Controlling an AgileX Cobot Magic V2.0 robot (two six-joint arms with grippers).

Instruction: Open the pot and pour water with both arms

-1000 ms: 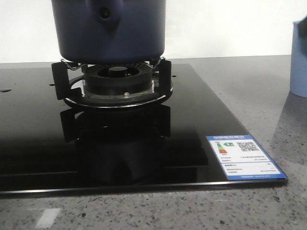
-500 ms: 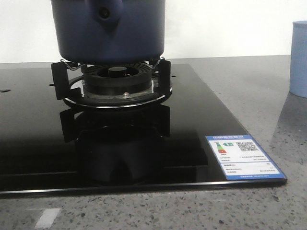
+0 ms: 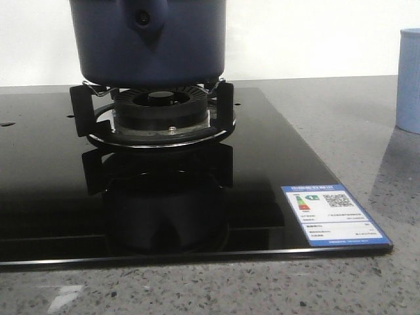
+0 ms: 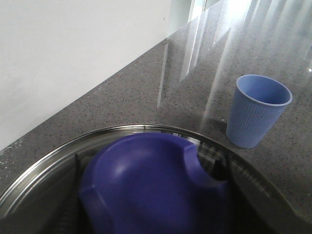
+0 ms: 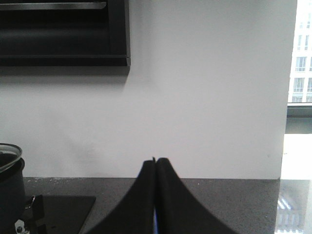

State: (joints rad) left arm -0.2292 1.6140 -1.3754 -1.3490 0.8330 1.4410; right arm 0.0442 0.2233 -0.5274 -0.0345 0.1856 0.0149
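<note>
The dark navy pot (image 3: 151,46) stands on the burner (image 3: 161,115), its handle mount with a dark hole (image 3: 142,18) facing the front camera. Its top is cut off in the front view. The left wrist view looks down from close above the blurred blue lid knob (image 4: 151,185) and the glass lid's metal rim (image 4: 58,158). The left fingers do not show clearly there. My right gripper (image 5: 156,163) is shut and empty, held above the counter and facing the wall. The pot's edge (image 5: 9,190) is beside it. Neither gripper shows in the front view.
A pale blue ribbed cup (image 4: 257,117) stands on the grey counter past the pot, at the right edge of the front view (image 3: 410,79). The black glass hob (image 3: 262,170) carries a blue and white label (image 3: 331,213) at its near right corner. A white wall runs behind.
A dark shape across the cup's top at the right edge of the front view has gone. The pot and cup have not moved.
</note>
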